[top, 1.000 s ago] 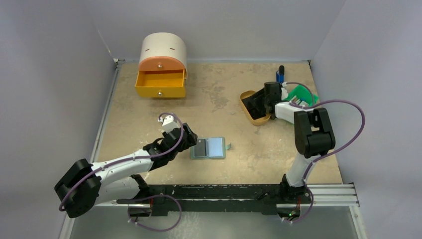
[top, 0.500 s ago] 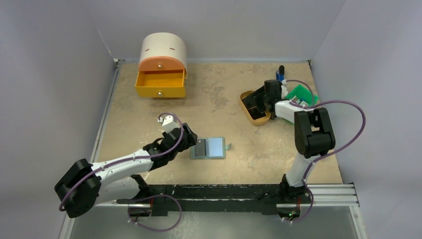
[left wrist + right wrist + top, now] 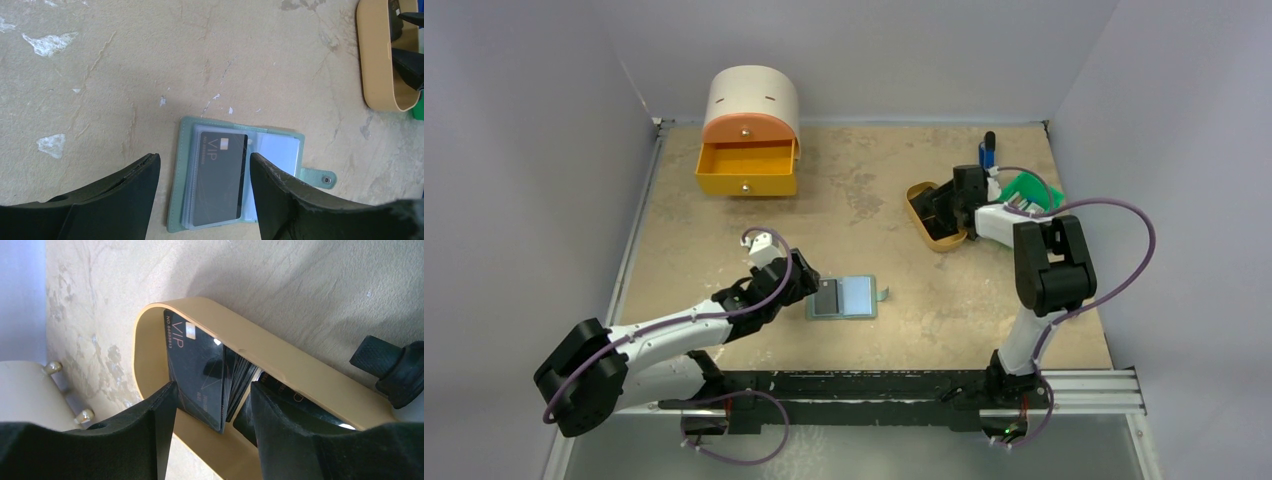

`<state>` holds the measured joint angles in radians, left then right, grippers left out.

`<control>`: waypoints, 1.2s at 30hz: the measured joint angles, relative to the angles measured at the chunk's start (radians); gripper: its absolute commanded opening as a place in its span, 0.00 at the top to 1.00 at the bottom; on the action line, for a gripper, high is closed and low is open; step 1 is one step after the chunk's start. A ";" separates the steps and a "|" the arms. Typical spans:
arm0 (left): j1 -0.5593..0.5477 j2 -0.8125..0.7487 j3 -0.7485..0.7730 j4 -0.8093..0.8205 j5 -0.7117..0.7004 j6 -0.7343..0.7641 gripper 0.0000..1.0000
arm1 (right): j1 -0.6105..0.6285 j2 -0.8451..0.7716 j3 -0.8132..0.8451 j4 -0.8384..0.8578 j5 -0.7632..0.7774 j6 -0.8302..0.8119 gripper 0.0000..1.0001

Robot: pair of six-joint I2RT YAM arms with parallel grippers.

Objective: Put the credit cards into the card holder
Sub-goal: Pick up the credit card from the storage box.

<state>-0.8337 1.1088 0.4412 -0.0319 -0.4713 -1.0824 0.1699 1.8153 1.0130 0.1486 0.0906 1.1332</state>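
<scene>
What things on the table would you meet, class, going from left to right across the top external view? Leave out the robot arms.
White-topped orange drawer box → open grey-green card holder → tan oval tray → blue stick → bright green bin.

The left arm is built of smooth white links joined by chunky black joint housings, and the right arm has the same white-and-black make, with a large boxy black joint housing. A thin purple cable loops loosely along the left arm beside a small white connector, and a matching purple cable arcs wide off the right arm. The left fingers are broad matt black wedges with rough, slightly frayed inner edges. The right fingers are the same matt black, with smoother, gently curved edges.
</scene>
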 measured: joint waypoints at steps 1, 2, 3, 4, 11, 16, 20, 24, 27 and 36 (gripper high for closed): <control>0.000 0.000 0.000 -0.003 0.000 0.000 0.35 | 0.000 0.004 0.000 -0.001 0.000 0.002 0.44; 0.000 0.000 0.000 -0.008 0.000 0.000 0.35 | 0.000 0.009 0.000 -0.002 0.000 0.003 0.45; 0.000 0.000 0.000 -0.012 0.000 0.000 0.35 | 0.000 0.013 0.002 0.000 0.000 0.010 0.46; 0.000 0.000 0.000 -0.014 0.000 0.000 0.35 | 0.000 0.015 0.005 -0.001 -0.001 0.011 0.47; 0.000 0.000 0.000 -0.018 0.000 0.000 0.35 | 0.000 0.018 0.005 -0.010 -0.004 0.018 0.58; 0.000 0.000 0.000 -0.018 0.000 -0.003 0.35 | 0.000 0.018 -0.005 -0.015 -0.004 0.018 0.63; 0.000 0.000 0.000 -0.018 0.000 -0.007 0.35 | 0.000 0.010 -0.021 0.003 -0.005 0.020 0.67; 0.000 0.003 0.000 -0.018 0.002 -0.008 0.36 | 0.000 -0.012 -0.051 0.014 -0.005 0.019 0.53; 0.000 0.007 0.000 -0.018 0.007 -0.009 0.36 | 0.000 -0.020 -0.056 0.019 -0.007 0.019 0.42; 0.000 0.014 0.000 -0.017 0.014 -0.017 0.37 | 0.000 -0.005 -0.009 -0.028 -0.009 0.006 0.50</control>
<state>-0.8337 1.1229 0.4408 -0.0490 -0.4568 -1.0992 0.1699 1.8107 1.0042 0.1207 0.0818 1.1397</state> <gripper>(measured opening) 0.639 0.546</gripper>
